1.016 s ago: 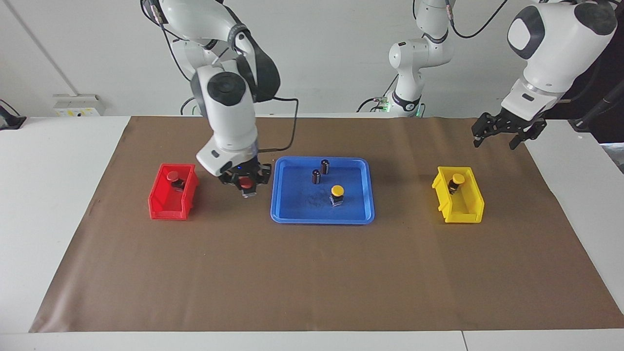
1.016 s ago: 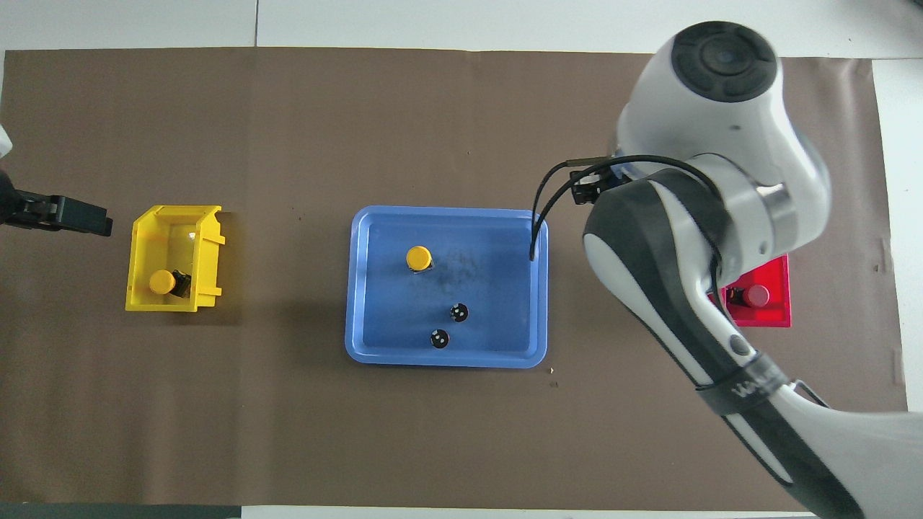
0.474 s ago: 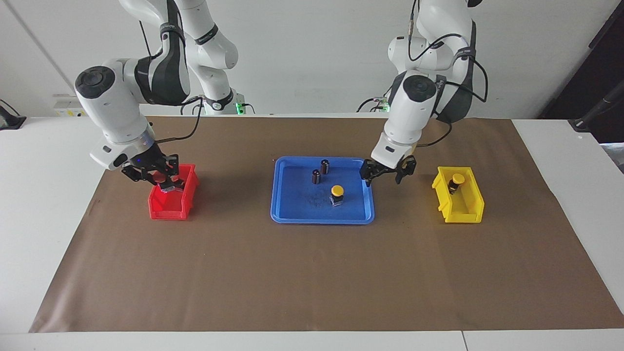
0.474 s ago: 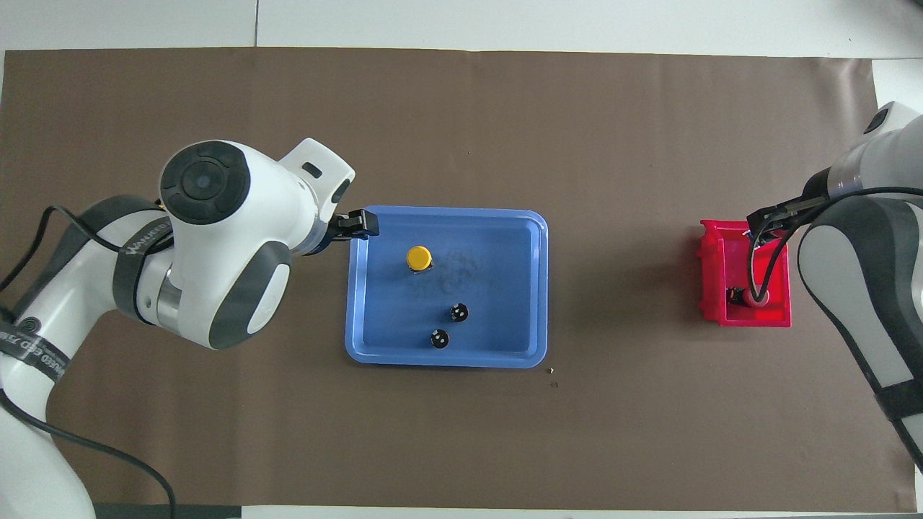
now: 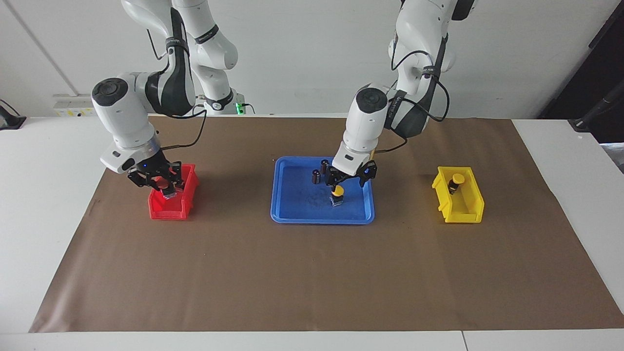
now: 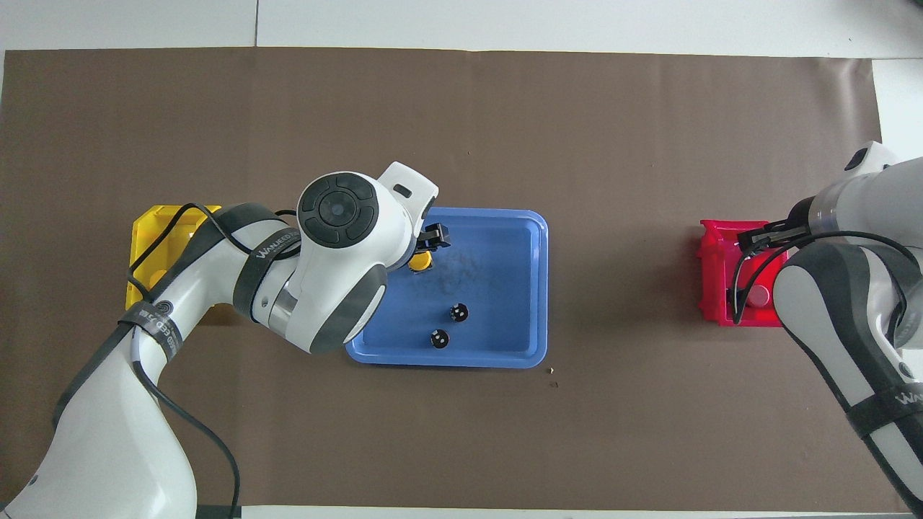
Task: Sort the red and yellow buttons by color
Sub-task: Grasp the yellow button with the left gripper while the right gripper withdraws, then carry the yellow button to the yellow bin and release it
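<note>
Two steps run at once here, so watch both ends of the frame. At centre of the facing view, your left gripper hangs with its fingers spread wide, empty, just above the yellow button standing in the blue tray. Centre the fingers on either side of its cap before you lower, and keep clear of the two dark cylinders just above it in the frame. Close low on the base so the domed cap doesn't slip out.

At the left of that view, your right gripper has its fingers clamped on a red button over the red bin. Lower into the bin before you release. The yellow bin at the right already holds a yellow-capped button.
</note>
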`<state>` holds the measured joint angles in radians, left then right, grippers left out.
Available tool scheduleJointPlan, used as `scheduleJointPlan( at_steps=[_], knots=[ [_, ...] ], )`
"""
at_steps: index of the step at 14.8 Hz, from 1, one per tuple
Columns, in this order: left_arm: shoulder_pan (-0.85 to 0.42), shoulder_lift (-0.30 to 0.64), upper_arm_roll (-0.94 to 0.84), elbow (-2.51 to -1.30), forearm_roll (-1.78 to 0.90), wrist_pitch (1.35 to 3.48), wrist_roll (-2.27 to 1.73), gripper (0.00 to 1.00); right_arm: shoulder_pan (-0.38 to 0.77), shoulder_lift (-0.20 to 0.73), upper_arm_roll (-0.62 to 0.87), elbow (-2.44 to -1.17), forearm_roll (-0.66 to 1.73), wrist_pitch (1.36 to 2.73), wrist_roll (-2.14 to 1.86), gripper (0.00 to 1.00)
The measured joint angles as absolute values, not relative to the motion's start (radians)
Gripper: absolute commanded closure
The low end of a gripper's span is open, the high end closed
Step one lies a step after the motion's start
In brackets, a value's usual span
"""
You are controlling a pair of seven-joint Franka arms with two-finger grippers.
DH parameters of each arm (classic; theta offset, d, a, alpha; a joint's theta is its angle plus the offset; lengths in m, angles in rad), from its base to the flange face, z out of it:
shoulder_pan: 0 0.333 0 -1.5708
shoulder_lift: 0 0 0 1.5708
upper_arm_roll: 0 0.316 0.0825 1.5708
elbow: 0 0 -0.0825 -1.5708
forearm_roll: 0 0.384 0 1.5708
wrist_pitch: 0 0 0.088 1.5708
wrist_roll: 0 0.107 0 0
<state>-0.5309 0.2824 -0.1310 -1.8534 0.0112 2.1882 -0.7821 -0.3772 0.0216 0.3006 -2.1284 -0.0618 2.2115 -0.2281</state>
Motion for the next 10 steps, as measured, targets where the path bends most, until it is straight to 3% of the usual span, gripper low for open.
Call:
scheduleJointPlan(
  at_steps=[4,5,6,7,10],
  knots=[
    [-0.551,0.310,-0.131,-1.853,0.015,2.192,-0.813,0.08,-0.378,0.023,0.301,-2.196,-0.062,2.300,-0.228,0.85],
    [-0.551,0.311,-0.131,-1.853,0.015,2.193,-0.817,0.23,-0.381,0.024,0.301,-2.209,-0.062,2.318,-0.228,0.85],
    [-0.551,0.311,-0.131,-1.852,0.015,2.194,-0.825,0.78,-0.384,0.024,0.301,-2.220,-0.062,2.334,-0.228,0.85],
    [-0.552,0.312,-0.130,-1.852,0.015,2.195,-0.848,0.99,-0.387,0.024,0.300,-2.230,-0.062,2.346,-0.228,0.85],
    [-0.573,0.324,-0.131,-1.852,0.022,2.214,-0.944,0.99,-0.393,0.026,0.300,-2.263,-0.061,2.397,-0.228,0.85]
  ],
)
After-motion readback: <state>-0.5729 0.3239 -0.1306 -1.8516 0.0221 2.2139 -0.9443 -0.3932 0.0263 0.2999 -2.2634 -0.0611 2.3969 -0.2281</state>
